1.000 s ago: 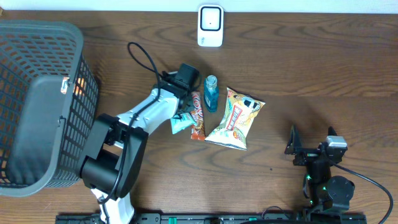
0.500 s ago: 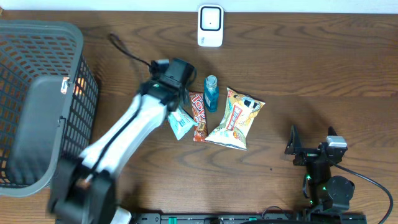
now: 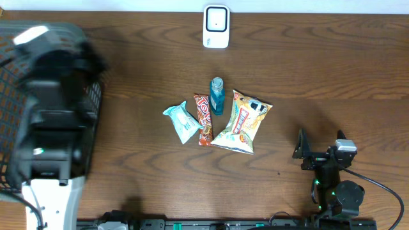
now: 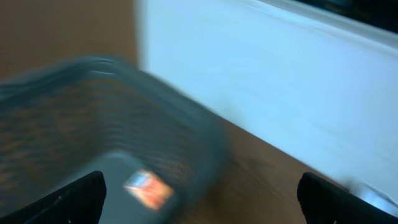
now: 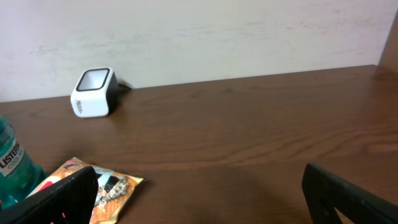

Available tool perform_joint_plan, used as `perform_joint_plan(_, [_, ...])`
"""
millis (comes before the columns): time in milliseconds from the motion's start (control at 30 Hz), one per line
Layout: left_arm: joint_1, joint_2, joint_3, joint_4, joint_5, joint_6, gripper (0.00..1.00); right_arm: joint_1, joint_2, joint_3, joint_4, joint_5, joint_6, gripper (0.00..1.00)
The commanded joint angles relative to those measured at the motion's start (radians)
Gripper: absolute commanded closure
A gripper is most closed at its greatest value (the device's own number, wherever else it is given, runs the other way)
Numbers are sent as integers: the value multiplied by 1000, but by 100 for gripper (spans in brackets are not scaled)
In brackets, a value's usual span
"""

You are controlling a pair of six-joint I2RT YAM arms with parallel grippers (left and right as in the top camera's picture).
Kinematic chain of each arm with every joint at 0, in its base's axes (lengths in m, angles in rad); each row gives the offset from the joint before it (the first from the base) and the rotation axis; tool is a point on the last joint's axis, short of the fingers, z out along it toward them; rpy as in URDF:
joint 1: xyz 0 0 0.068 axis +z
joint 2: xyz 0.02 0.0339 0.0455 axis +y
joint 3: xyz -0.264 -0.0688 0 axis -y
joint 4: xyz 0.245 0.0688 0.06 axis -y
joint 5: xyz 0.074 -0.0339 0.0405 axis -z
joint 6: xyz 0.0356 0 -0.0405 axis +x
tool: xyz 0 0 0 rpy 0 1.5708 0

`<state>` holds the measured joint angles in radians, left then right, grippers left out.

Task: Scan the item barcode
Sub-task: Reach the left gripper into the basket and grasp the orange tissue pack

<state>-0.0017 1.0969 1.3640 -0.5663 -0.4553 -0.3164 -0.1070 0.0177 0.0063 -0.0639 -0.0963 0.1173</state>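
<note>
Both grippers are gaping wide, holding nothing: left gripper (image 4: pixel 199 193) is hanging over the basket (image 3: pixel 96 102) at the bench's (image 3: pixel 319 64) left edge, right gripper (image 5: pixel 199 183) is sitting near its front-right corner, and the teal packet (image 3: pixel 182 122) is lying mid-bench, well apart from both.

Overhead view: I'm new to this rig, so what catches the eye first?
The blurred left arm looms over the grey basket at far left. Mid-table, four items cluster: teal pouch, candy bar, blue bottle, snack bag. A white scanner stands beyond them.

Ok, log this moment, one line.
left gripper: open, empty, above basket | right gripper: open | teal packet, candy bar, bottle, chips bag: on table
</note>
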Motion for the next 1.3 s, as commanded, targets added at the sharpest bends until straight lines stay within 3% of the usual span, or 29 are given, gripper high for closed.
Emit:
perform_joint_plan(0, [187, 34, 2, -23, 21, -14, 2, 2, -5, -1, -4, 1, -10, 1])
perform_joint_plan(233, [541, 180, 2, -69, 432, -168, 2, 2, -5, -1, -4, 1, -10, 1])
perform_joint_plan(367, [622, 307, 2, -21, 585, -97, 2, 2, -5, -1, -4, 1, -10, 1])
perform_joint_plan(600, [609, 517, 2, 40, 587, 221, 2, 2, -5, -1, -4, 1, -10, 1])
perform_joint_plan(700, [599, 598, 2, 53, 588, 298, 2, 2, -5, -1, -4, 1, -10, 1])
perform_joint_plan(900, [594, 735, 2, 136, 609, 368, 2, 2, -5, -1, -4, 1, -10, 1])
perform_joint_plan(1100, [588, 834, 2, 233, 774, 428, 2, 2, -5, -1, -4, 1, -10, 1])
perform_joint_plan(1267, [562, 881, 2, 285, 787, 473, 1, 2, -5, -1, -4, 1, -10, 1])
